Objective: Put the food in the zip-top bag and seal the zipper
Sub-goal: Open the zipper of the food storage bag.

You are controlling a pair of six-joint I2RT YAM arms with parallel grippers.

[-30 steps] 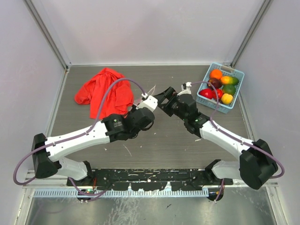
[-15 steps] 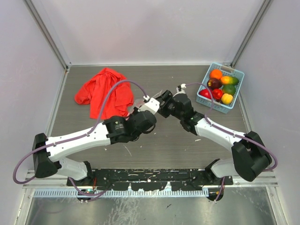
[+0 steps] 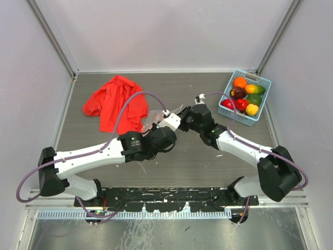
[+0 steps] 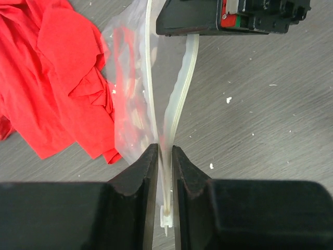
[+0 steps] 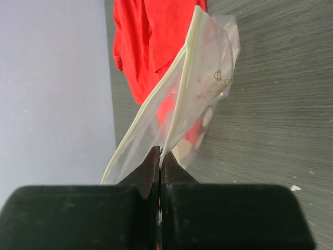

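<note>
Grey table [image 3: 182, 172], zipper [image 4: 182, 88] pinched in L hand [image 4: 165, 152], R hand [image 5: 159, 154]

Grey wood-grain table [image 3: 182, 94], pale walls [image 3: 171, 36]

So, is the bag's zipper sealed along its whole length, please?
No, the left wrist view shows the two strips of the zipper bowed apart beyond the left gripper.

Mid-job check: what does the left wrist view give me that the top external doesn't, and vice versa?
Left wrist only: the zipper close up, pinched between the left gripper fingers, with its two strips parted beyond them.
Top external only: the light blue basket at the far right, with the food in it, and both arms whole.
Both: the zip-top bag, the red cloth beside it, and the right gripper holding the bag's far end.
</note>
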